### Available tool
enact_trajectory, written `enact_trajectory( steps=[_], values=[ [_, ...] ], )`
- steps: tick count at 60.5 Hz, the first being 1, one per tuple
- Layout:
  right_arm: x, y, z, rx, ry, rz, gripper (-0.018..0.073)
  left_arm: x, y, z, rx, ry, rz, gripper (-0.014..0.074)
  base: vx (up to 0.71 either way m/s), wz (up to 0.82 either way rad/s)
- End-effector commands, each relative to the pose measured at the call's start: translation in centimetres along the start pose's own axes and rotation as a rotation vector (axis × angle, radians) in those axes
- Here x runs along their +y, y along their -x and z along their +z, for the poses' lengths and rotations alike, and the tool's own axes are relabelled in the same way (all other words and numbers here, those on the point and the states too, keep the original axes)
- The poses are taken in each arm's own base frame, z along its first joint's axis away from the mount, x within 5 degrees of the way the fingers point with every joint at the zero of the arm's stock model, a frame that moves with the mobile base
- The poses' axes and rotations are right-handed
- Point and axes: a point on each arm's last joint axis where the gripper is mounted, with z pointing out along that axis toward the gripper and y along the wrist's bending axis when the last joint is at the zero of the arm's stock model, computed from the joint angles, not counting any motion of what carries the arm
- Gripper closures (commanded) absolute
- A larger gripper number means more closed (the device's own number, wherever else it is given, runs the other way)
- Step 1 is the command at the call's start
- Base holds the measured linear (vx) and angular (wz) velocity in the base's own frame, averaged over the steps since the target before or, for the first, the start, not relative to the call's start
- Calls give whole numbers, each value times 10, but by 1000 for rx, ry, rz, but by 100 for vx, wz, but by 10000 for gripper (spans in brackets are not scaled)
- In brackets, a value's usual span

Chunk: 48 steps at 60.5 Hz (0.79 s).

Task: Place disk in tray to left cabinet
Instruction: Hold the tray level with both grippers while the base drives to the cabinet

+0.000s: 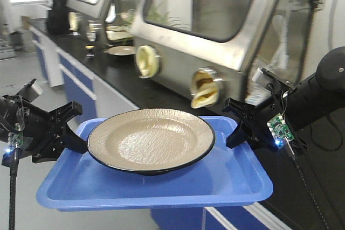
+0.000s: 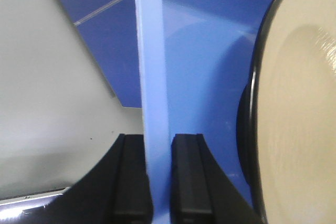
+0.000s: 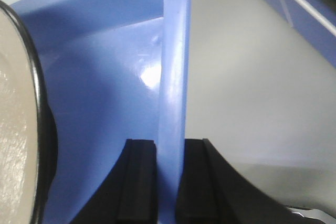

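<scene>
- The tray (image 1: 161,189) is held up in the air, about level. The plate (image 1: 151,138) sits loose near its middle.
- The left jaws are closed on the left end rim of the tray (image 2: 152,77), with one pad on each side of the thin wall. The plate (image 2: 299,103) is close by but is not touched.
- The right jaws are clamped in the same way on the opposite end rim of the tray (image 3: 173,77).
- The plate itself is not gripped — it is only carried. It looks glossy and stiff, so it is judged fairly heavy and breakable. It is likely to slide on the smooth plastic if the tray is tipped.
- The tray is judged light and slightly bendy. Pinched by its thin rims alone, it could twist or slip out unless both arms are moved together.
- The hold is best placed mid-rim at both ends, but here it is nearer the corners — the tray is to be carried flat and without jerks.
- The cabinet is in view.
</scene>
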Motion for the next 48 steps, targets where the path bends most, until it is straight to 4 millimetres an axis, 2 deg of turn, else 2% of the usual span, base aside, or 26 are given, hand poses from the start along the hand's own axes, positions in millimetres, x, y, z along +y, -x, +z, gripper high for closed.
enact_trajectory(
  steps=[1, 48],
  values=[
    [40, -3, -31, -71, 227, 20, 565, -44, -8, -25, -36, -231, -28, 596, 1, 55],
    [40, -4, -31, -67, 226, 19, 565, -44, -8, -25, -35, -231, -28, 596, 9, 50]
  ],
)
